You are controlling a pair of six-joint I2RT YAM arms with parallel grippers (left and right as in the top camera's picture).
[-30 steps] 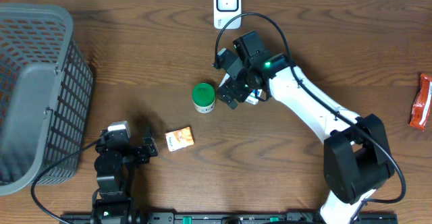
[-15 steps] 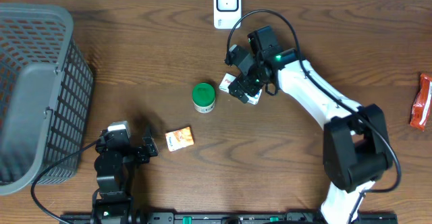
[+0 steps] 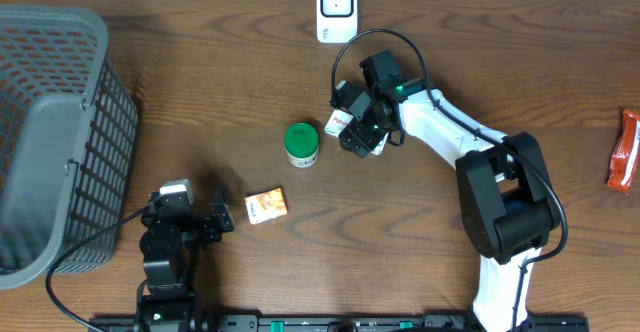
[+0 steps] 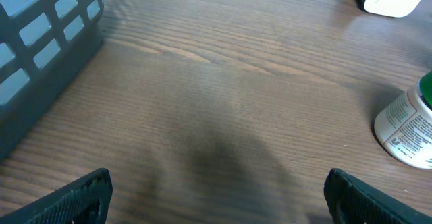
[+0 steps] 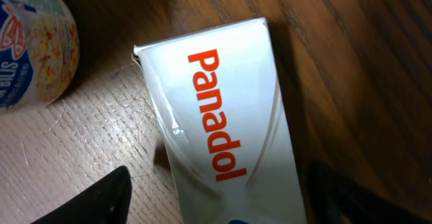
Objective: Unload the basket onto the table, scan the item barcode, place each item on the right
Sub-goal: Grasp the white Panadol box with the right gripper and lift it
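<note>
Right wrist: right claw (image 5: 223, 200) spread, straddling Panadol box (image 5: 216, 109), gap along its left edge. Left claw (image 4: 216, 193) wide over worktop (image 4: 223, 102), basket (image 4: 40, 62) at left.

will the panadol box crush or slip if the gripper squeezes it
The Panadol box looks like thin glossy card: probably light, maybe slippery. The crease along one edge suggests it dents under hard squeezing. Lying flat, it should slide, not roll.
</note>
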